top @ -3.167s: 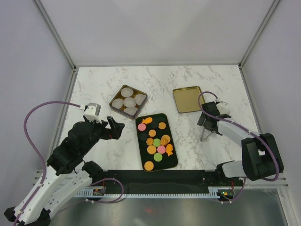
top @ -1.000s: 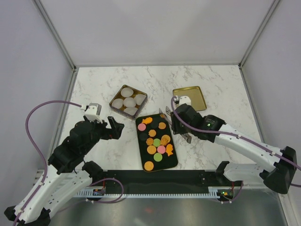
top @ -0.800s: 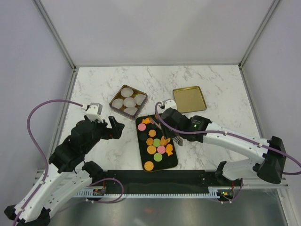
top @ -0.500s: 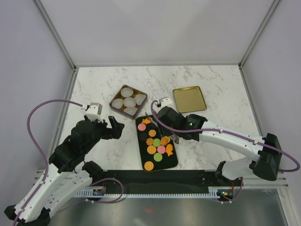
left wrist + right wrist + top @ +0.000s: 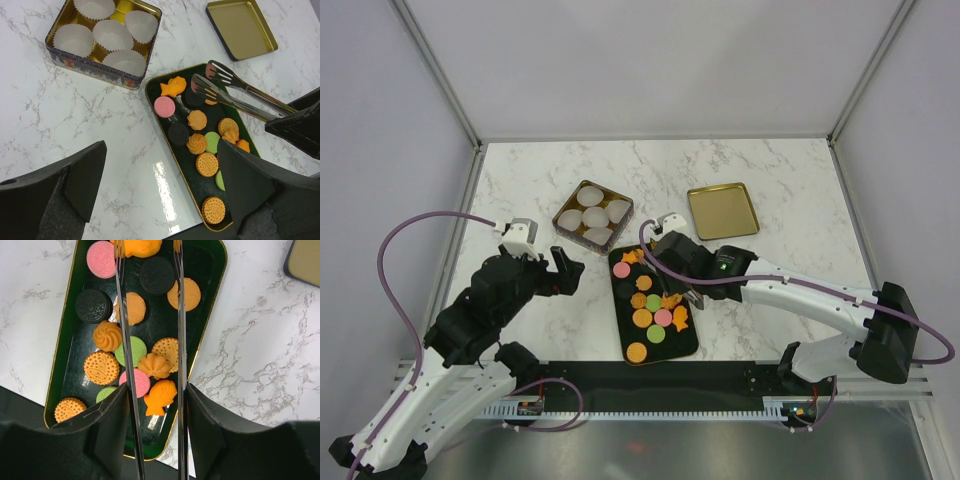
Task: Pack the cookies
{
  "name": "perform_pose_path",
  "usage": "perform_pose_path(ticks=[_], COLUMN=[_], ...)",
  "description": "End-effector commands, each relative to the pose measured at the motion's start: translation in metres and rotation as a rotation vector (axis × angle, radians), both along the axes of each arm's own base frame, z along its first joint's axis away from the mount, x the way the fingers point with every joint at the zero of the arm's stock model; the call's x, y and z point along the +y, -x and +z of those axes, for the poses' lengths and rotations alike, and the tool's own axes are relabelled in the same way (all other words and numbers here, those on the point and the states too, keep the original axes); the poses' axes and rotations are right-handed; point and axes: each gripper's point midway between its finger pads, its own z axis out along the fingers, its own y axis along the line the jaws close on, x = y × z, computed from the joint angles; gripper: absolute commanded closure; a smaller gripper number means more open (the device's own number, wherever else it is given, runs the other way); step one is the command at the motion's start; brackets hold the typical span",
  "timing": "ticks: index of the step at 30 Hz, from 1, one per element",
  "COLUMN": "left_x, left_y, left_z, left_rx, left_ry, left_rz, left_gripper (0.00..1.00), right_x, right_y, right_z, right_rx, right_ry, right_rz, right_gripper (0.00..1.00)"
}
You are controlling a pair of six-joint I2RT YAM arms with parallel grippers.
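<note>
Right gripper (image 5: 156,390) clamped slim silver metal tongs (image 5: 180,340), blades parted above the orange, pink and green cookies (image 5: 101,367) in the long black tray (image 5: 202,270). Left gripper (image 5: 160,150) gaped wide, empty.

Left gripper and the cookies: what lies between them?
In the top view, only bare marble table and the rim of the black tray separate the open left gripper from the cookies.

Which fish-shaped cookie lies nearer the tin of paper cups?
The fish cookie at the tray end by the tin, beside a pink cookie; the other fish sits near the opposite end.
</note>
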Motion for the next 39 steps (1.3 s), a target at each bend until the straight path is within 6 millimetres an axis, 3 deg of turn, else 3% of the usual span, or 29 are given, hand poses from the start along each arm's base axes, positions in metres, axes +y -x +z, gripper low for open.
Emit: perform_pose_path(ticks=[1,20,32,39], left_x=[0.002,0.002,0.002,0.002], left_y=[-0.002,-0.002,-0.002,-0.002], left_z=[0.002,0.002,0.002,0.002], left_rx=[-0.018,-0.018,-0.018,-0.019], left_ry=[-0.020,-0.021,-0.019,-0.018], left_rz=[-0.002,0.003,0.002,0.000], left_gripper=[0.00,0.00,0.00,0.00], right_x=[0.004,0.004,0.005,0.005], right_y=[-0.003,-0.006,-0.007,-0.007], right_z=[0.005,-0.029,-0.029,-0.028], right_rx=[-0.023,0.013,0.007,0.012], right_ry=[0.008,0.118,0.160,0.178], right_rz=[0.016,0.041,0.052,0.063], right_gripper=[0.45,0.43,0.44,0.51])
